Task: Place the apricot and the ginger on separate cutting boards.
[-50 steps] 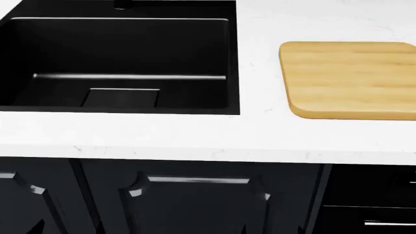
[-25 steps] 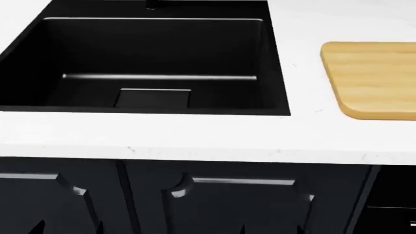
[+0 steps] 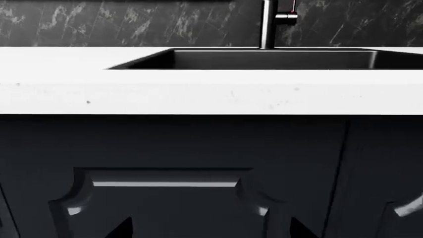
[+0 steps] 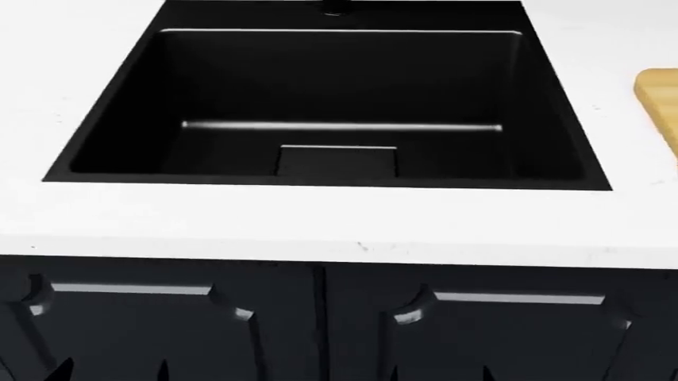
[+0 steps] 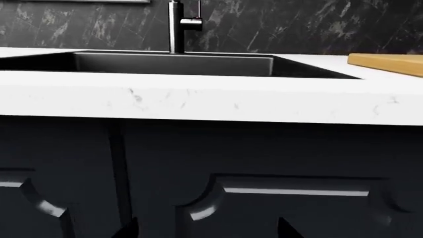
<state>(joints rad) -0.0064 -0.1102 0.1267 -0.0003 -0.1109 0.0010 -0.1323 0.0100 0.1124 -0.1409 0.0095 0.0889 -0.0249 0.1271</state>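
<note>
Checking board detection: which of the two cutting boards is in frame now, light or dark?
The light yellow-blond cutting board, only its rounded corner showing at the right edge of the head view, right of the black sink. The dark one with the handle slot is out of view.

Below me a black sink [image 4: 339, 103] sits sunk into the white countertop [image 4: 317, 222]. Its faucet [image 5: 176, 27] rises at the far rim against a dark marbled backsplash [image 5: 297, 25]. Under the counter I see 2 dark cabinet doors [image 4: 159, 325], possibly more.
</note>
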